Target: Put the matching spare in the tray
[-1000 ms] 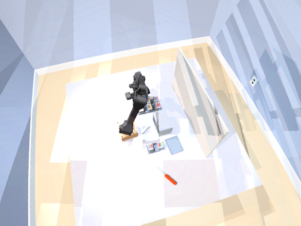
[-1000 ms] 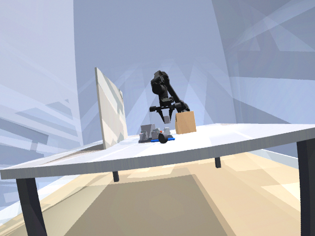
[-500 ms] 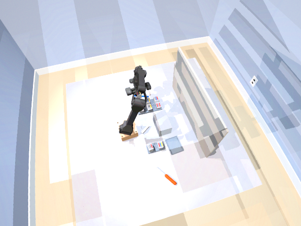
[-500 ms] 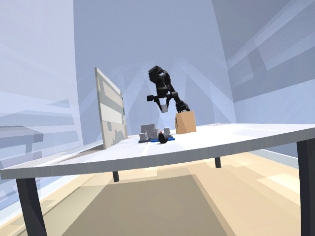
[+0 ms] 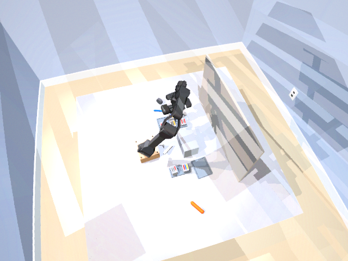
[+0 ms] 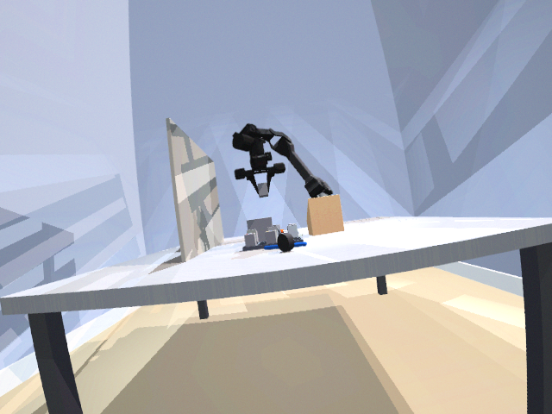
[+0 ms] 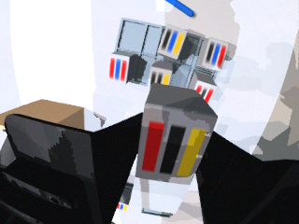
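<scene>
Looks like the carry step: the hand [image 6: 263, 182] is pinching a spare block [image 7: 175, 140] with red, black and yellow stripes high above the table [image 6: 401, 242], and next it needs to swing over to the tray [image 5: 201, 167] and lower.

Top overhead, exterior table-level, wrist downward

Top view: black arm's gripper [image 5: 165, 110] with grey block spare [image 7: 175, 133] at centre; grey rack of spares [image 5: 172, 123] just below; translucent tray [image 5: 201, 167] lower right; tall upright panel [image 5: 229, 119] right; orange-handled tool [image 5: 197, 207] bottom.
</scene>
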Robot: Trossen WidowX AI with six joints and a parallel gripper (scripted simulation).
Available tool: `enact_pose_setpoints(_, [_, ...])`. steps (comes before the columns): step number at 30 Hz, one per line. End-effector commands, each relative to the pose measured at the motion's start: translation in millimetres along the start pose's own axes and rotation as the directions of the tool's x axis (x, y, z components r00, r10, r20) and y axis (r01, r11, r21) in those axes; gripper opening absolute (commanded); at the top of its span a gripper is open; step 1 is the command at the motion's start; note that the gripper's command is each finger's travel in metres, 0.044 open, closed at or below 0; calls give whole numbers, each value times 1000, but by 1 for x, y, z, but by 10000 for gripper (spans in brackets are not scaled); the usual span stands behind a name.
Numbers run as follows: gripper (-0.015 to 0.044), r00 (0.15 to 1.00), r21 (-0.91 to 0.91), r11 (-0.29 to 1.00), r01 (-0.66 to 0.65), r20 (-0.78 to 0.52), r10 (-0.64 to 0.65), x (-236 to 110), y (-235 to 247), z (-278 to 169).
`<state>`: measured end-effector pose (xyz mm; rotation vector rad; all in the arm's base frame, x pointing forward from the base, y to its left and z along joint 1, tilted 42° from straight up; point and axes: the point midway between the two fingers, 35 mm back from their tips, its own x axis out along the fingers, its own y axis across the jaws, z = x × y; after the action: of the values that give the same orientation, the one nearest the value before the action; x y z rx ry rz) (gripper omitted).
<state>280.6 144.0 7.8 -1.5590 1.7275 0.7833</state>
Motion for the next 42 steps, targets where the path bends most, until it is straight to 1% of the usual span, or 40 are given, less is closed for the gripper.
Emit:
enact_pose_setpoints(1, [0, 1000, 0, 1000, 17, 14, -17, -7, -16, -20])
enact_pose_setpoints(12, [0, 999, 2, 999, 33, 22, -33, -14, -56, -99])
enact_pose_setpoints(22, [0, 999, 10, 999, 44, 1, -44, -15, -73, -180])
enact_pose_setpoints(31, [0, 998, 19, 999, 43, -38, -42, -14, -72, -256])
enact_pose_setpoints(40, [0, 995, 30, 999, 26, -93, -24, -15, -53, -331])
enact_pose_setpoints(42, [0, 995, 32, 999, 22, -102, -19, -15, -49, -341])
